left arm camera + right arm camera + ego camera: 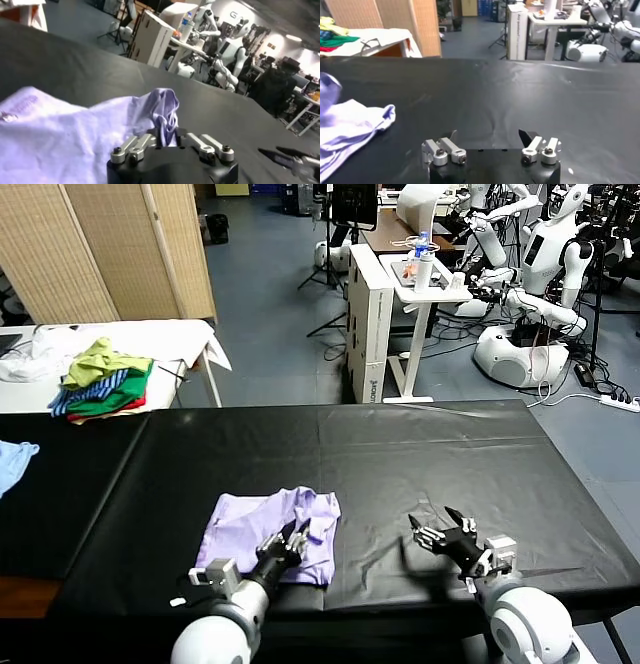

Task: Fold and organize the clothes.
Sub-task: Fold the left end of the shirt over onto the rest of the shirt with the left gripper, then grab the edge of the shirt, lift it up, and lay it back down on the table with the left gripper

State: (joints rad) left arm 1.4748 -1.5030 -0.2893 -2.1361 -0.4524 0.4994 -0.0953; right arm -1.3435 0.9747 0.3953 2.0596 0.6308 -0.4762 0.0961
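We see lavender T-shirt [268, 534] bunched near front edge of black table [400, 454], left of centre. Left gripper [294, 537] over its raised fold; jaw state unclear. Right gripper [441, 529] near front edge, fingers apart, holding nothing.

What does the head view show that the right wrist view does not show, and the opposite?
Only the head view shows the light blue cloth at the table's left edge, the left gripper at the T-shirt, and both arms together. Only the right wrist view shows the right gripper up close, open above bare black table. Both show the lavender T-shirt, the black table and the pile of garments on the white table behind.
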